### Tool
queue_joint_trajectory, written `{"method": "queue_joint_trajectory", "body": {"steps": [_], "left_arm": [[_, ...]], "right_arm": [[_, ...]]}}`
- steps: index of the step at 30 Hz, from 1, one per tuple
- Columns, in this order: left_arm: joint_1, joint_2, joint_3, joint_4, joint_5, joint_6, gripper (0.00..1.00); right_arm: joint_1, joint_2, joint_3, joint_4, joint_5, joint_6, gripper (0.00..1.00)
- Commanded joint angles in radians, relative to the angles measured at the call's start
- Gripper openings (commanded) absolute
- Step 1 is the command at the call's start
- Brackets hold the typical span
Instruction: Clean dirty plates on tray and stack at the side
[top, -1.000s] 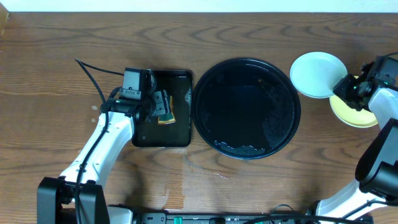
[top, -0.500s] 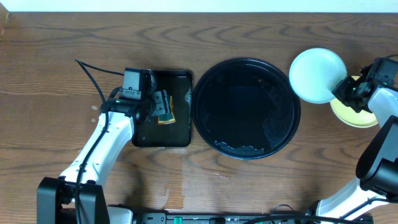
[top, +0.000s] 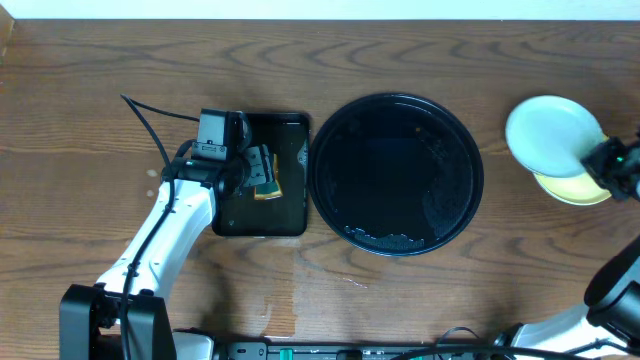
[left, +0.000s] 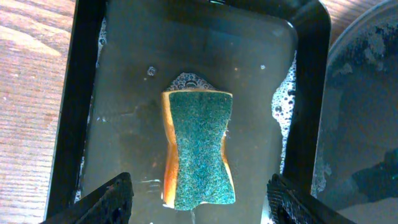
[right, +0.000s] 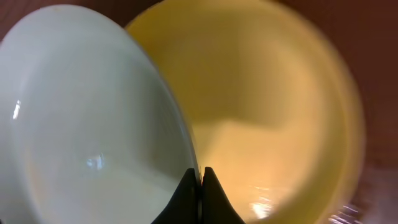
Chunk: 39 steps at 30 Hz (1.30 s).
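Note:
The large round black tray (top: 396, 175) sits mid-table with no plates on it, only wet streaks. My right gripper (top: 600, 160) is shut on the rim of a mint-white plate (top: 552, 136) and holds it over the pale yellow plate (top: 580, 190) at the right edge. In the right wrist view the jaws (right: 200, 180) pinch the white plate's rim (right: 87, 124), with the yellow plate (right: 267, 112) just beneath. My left gripper (left: 198, 199) is open above a green and orange sponge (left: 199, 149) in the rectangular tray. A third plate is not in view.
The small rectangular black tray (top: 262, 175) with soapy water lies left of the round tray, also in the left wrist view (left: 87, 93). A black cable (top: 150, 125) runs across the wood at the left.
My right gripper has carried the mint-white plate to the right, from beside the round tray to over the yellow plate. The left arm has not moved.

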<state>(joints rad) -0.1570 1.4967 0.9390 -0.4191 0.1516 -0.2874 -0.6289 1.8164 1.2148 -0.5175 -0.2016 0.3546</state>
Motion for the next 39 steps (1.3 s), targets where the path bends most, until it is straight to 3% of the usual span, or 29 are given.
{"method": "queue_joint_trajectory", "body": {"steps": [1, 4, 7, 9, 13, 23, 27, 31, 33, 36, 38, 39], "left_arm": [[0.006, 0.000, 0.000, -0.003, 0.004, 0.002, 0.70], [0.006, 0.000, 0.000, -0.003, 0.004, 0.002, 0.71], [0.006, 0.000, 0.000, -0.003, 0.004, 0.002, 0.70], [0.006, 0.000, 0.000, -0.003, 0.004, 0.002, 0.70], [0.006, 0.000, 0.000, -0.003, 0.004, 0.002, 0.70], [0.006, 0.000, 0.000, -0.005, 0.003, 0.006, 0.71], [0.006, 0.000, 0.000, -0.028, -0.094, 0.040, 0.71], [0.006, 0.000, 0.000, -0.083, -0.181, 0.040, 0.70], [0.011, -0.001, 0.004, -0.122, -0.187, 0.040, 0.70], [0.013, -0.006, 0.014, -0.190, -0.187, 0.040, 0.79], [0.013, -0.020, 0.021, -0.241, -0.187, 0.040, 0.79], [0.013, -0.032, 0.022, -0.260, -0.187, 0.040, 0.79]], "right_arm": [[-0.043, -0.017, 0.000, -0.026, 0.041, 0.004, 0.01], [-0.062, -0.017, 0.000, -0.029, 0.048, 0.003, 0.03], [-0.064, -0.017, 0.000, -0.023, 0.047, 0.003, 0.25], [-0.063, -0.017, 0.000, -0.019, 0.044, 0.004, 0.33], [-0.050, -0.017, 0.000, -0.010, -0.019, -0.015, 0.36], [0.107, -0.017, 0.000, -0.056, -0.224, -0.244, 0.34], [0.242, -0.017, 0.000, -0.072, -0.204, -0.365, 0.36], [0.377, -0.019, 0.005, -0.072, -0.042, -0.394, 0.42], [0.434, -0.021, 0.016, -0.081, 0.023, -0.397, 0.52], [0.509, -0.036, 0.027, -0.115, 0.097, -0.396, 0.75], [0.541, -0.054, 0.027, -0.143, 0.100, -0.393, 0.83], [0.552, -0.067, 0.027, -0.156, 0.100, -0.389, 0.94]]}}
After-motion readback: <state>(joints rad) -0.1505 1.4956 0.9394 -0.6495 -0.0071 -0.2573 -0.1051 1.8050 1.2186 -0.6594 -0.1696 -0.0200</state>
